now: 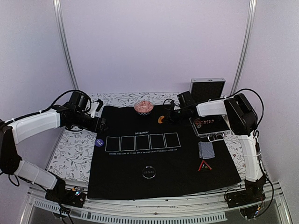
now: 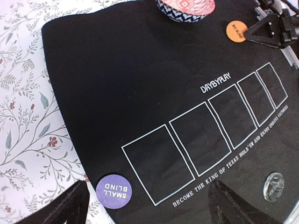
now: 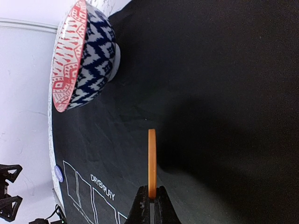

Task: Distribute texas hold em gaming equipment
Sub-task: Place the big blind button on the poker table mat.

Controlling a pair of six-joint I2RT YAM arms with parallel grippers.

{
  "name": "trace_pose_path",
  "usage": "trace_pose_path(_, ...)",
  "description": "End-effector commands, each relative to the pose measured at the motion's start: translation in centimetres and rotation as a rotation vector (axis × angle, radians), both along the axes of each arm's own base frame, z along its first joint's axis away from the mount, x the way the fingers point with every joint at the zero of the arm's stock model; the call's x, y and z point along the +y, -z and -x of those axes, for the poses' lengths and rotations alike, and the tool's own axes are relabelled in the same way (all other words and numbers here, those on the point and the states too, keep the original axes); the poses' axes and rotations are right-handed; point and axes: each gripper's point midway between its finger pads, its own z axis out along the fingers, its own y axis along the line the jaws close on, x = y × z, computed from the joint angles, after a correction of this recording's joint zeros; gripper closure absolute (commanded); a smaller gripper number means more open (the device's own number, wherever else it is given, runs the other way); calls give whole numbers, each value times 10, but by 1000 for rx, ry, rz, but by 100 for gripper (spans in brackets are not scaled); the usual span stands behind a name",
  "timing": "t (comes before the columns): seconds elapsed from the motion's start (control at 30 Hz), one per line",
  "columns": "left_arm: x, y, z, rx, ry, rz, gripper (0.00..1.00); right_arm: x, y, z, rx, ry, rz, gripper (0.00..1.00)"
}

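While the right tool (image 3: 150, 192) pinches the orange button (image 3: 152, 154) over the mat (image 3: 210, 93), laying it flat seems next (left tool (image 2: 147, 205) spread).

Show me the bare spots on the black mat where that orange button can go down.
Bare mat lies between the bowl and the purple small-blind button, though the left gripper hovers over its left edge, and along the near edge either side of the clear round button. Crowded: the right side, with case, cards and triangle close together.

Floral-cloth table (image 1: 70, 149) w/ black mat (image 1: 121, 172) & silver case (image 1: 208, 87) on it.
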Motion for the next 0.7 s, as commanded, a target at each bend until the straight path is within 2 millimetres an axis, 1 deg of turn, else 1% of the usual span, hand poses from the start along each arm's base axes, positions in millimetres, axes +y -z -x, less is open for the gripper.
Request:
trace_pose_path(0.0,-7,-2,2,-13,31,10,10,1,-1,-14,-27,14,11,98)
trace_pose_path(0.13,-7,-3,2,-15,33,10,10,1,-5,-16,-31,20,8,98)
trace_pose_path(0.33,-10,-10,3,-32,40,26,10,1,-13,-23,-42,40,10,98)
trace_pose_path(0.5,-13,-11,5,-33,53,30,10,0,-13,-22,-36,53,14,97)
trace_pose_path(0.6,-13,-12,5,-38,52,27,10,-4,-12,-21,-29,64,34,83)
trace_pose_path(0.63,-12,-13,5,-42,51,27,10,-6,-17,-21,-36,73,46,74)
trace_pose_path(0.67,-12,-12,5,-43,48,24,10,-9,-21,-22,-48,80,63,68)
